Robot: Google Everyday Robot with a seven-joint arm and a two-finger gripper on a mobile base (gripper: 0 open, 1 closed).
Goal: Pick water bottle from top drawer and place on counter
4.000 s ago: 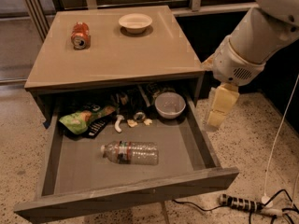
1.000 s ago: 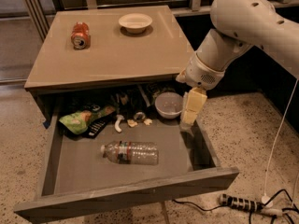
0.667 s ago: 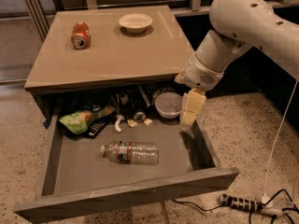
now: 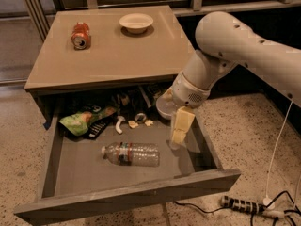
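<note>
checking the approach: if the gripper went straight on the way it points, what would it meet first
The gripper points down into the top drawer, at its right side. It would probably meet the bare drawer floor first, just right of the water bottle, though depth is unclear.

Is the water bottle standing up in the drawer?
No, the water bottle lies on its side in the top drawer, with the pincer over the drawer beside it.

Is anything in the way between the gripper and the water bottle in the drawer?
Nothing visible. The gripper hangs over the right side of the top drawer; the water bottle lies on its side near the middle, with only bare drawer floor between them.
</note>
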